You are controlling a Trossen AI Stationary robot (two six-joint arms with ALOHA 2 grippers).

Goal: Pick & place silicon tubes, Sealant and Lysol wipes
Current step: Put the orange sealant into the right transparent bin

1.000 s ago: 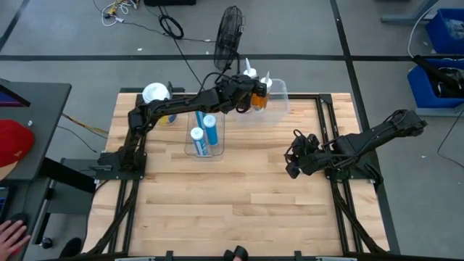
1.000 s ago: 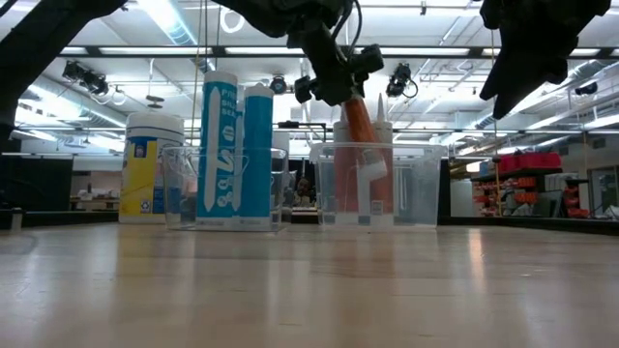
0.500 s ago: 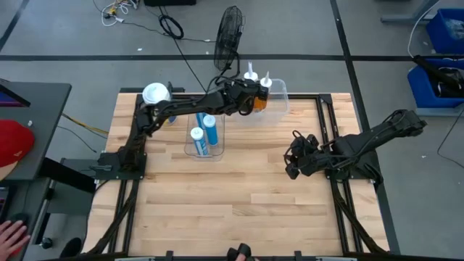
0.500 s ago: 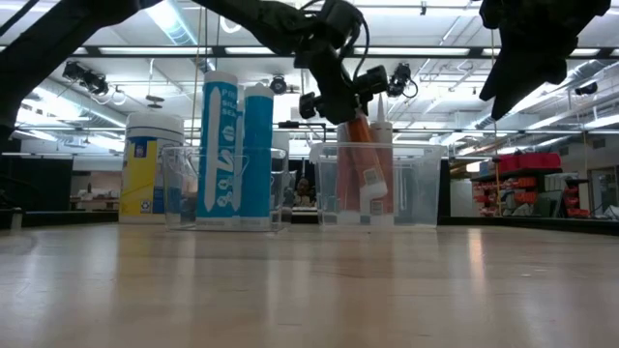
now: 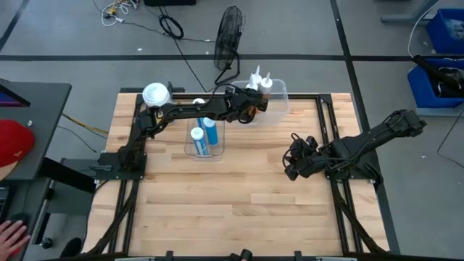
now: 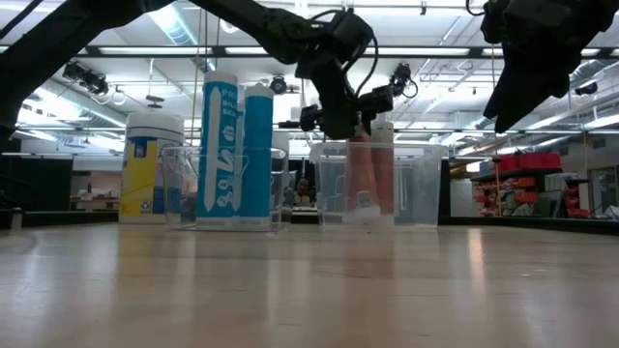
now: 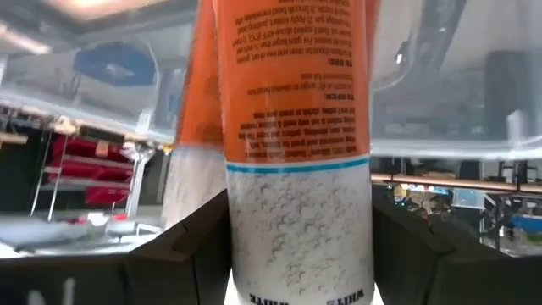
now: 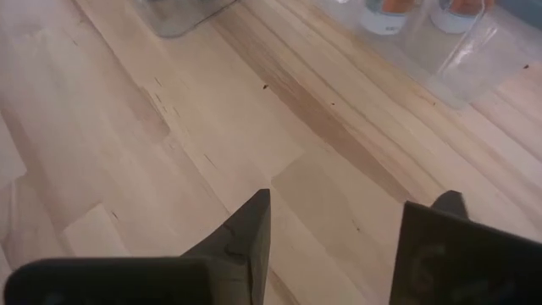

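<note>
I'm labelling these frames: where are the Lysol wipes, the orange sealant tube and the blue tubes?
Lysol wipes (image 6: 153, 179): low view, on its yellow-and-blue label.
Orange sealant tube (image 7: 292, 93): left wrist view, on its orange printed body.
Blue tubes (image 6: 235, 155): low view, on the bodies.

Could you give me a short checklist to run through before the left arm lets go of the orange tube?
1. Left tool shut on the orange sealant tube: ok.
2. Tube inside the clear bin: ok.
3. Tube bottom resting on the bin floor: cannot tell.
4. Second orange tube beside it left standing: ok.
5. Right tool open, parked over bare table away from the bin: ok.
6. Lysol wipes outside any bin: not ok.
</note>
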